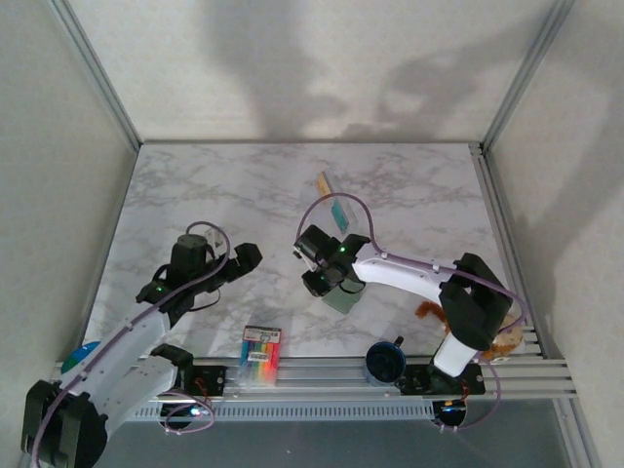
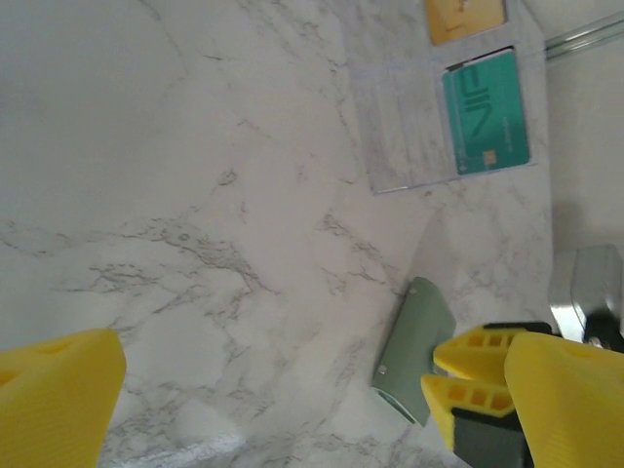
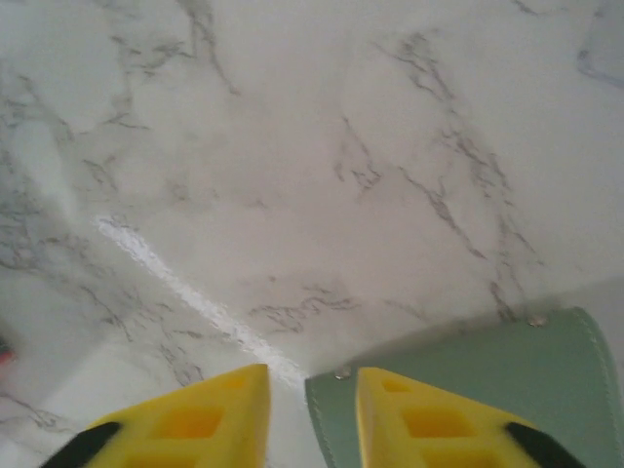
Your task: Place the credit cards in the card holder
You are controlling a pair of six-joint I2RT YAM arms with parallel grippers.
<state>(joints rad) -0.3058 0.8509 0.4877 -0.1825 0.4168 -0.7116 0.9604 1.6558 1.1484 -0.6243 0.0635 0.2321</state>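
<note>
Two thin rectangular cards lie toward the far edge of the marble desk (image 1: 195,195), right of its middle: the tan-gold card (image 1: 326,183) farther back and the teal-blue card (image 1: 343,213) just in front of it. From the left wrist I see the teal-blue card face up with a pale, nearly see-through sheet (image 2: 405,127) lying against its side.

My flat grey-green wallet (image 1: 347,298) sits folded shut near the middle of the desk, a little toward the near edge and well apart from both cards.

My right tool (image 3: 312,375) is at the wallet. Its yellow fingers (image 3: 429,419) stand a narrow gap apart, straddling one edge of the wallet, one finger over the green cover and the other over bare marble. It is not pinching the wallet; I cannot tell whether it is resting there.

My left tool (image 1: 246,256) hangs over bare marble left of the wallet, released, its fingers spread wide and touching nothing.

A flat pack of multicoloured markers (image 1: 260,351) lies at the near edge of the desk, between the two arm bases.
</note>
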